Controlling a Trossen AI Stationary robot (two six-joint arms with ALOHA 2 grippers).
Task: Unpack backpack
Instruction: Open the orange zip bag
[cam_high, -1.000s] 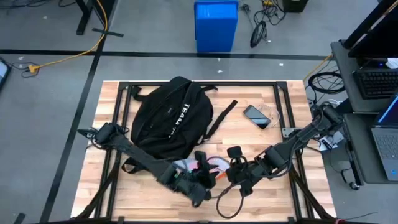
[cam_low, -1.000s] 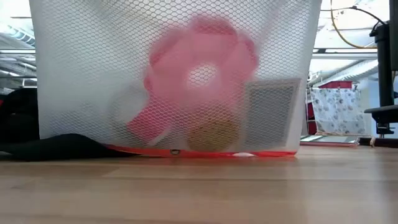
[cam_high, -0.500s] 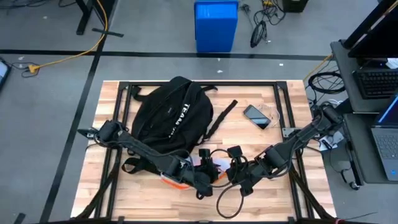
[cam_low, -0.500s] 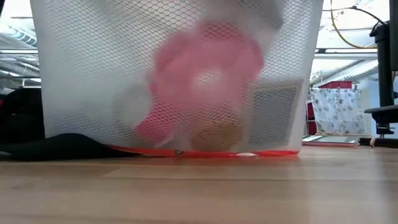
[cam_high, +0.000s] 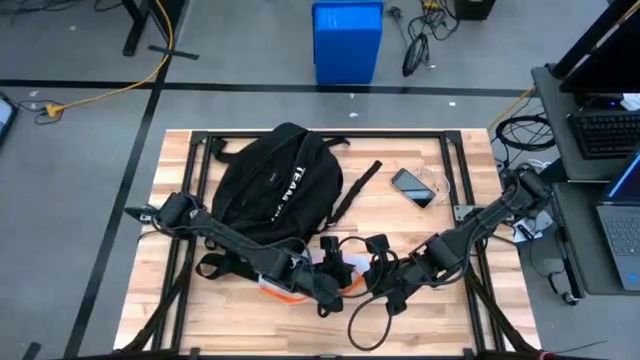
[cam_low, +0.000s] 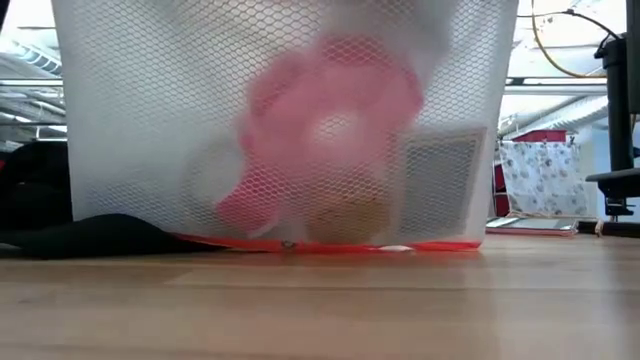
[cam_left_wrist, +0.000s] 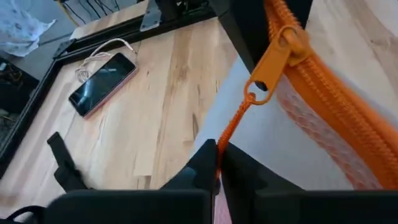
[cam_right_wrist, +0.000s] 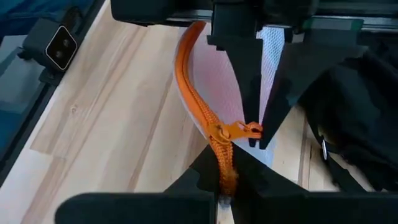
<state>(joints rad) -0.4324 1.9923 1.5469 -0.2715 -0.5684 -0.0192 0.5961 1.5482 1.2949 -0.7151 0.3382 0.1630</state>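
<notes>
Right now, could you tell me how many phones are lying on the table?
1. The phone lies screen-up on the table's far right part, beside the backpack, with a thin cable at it. Others may be hidden inside the bag.

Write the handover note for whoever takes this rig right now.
Left gripper: shut on the orange pull cord of the mesh pouch zipper.
Right gripper: shut on the orange zipper tape end.
Backpack lies at the table's far left; phone is out, to its right.
Done: pouch out, near the front edge.
Left: whether the backpack still holds anything cannot be seen.
</notes>
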